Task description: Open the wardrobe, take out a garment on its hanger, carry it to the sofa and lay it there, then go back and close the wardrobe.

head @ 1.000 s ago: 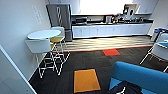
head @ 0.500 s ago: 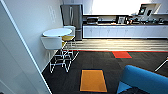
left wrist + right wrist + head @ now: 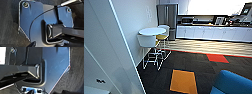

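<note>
Dark grey carpet (image 3: 184,62) covers an open office kitchen area, broken by a bright orange carpet square (image 3: 183,81) near the front and a red carpet patch (image 3: 217,58) further off, beside a strip of pale wood-look flooring (image 3: 209,46). At the lower right corner of the head view sits the rounded edge of a bright blue upholstered sofa (image 3: 231,83), plain smooth fabric, just right of the orange square. Along the left runs a white wall (image 3: 134,30), with a slanted white panel edge (image 3: 121,47) close to the camera. Against that wall stands a round white high table (image 3: 152,31) with white-backed stools (image 3: 147,41) on thin metal legs, one with a yellow seat (image 3: 162,37). Behind them is a tall stainless steel fridge (image 3: 167,18), then a long white kitchen counter (image 3: 214,32) carrying appliances too blurred to name. Both wrist views show dark robot parts above the dark carpet; both claws are spread wide, and neither has hold of anything.
</note>
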You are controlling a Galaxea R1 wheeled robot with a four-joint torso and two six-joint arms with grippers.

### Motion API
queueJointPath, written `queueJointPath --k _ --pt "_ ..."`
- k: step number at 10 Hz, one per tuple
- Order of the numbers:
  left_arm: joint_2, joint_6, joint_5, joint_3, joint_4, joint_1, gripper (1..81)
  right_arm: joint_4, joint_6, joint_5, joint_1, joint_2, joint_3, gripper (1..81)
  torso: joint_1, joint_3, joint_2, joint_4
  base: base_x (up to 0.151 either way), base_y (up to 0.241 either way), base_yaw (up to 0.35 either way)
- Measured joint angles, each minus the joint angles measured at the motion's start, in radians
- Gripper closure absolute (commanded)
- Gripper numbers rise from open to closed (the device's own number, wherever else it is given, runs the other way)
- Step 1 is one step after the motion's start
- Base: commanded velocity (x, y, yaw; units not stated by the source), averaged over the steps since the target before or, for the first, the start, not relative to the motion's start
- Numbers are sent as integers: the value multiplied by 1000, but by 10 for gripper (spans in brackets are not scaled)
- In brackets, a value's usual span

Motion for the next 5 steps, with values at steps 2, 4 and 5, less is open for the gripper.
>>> queueJointPath --k 2,4,5 --pt "0 0 0 -1 0 4 10 0 1 0 -1 -1 0 10 0 0 0 0 0 0 298" --pt "0 0 0 -1 0 4 10 0 1 1 -1 -1 0 10 0 0 0 0 0 0 298" --pt "0 0 0 -1 0 4 10 0 1 0 -1 0 0 10 0 0 0 0 0 0 298"
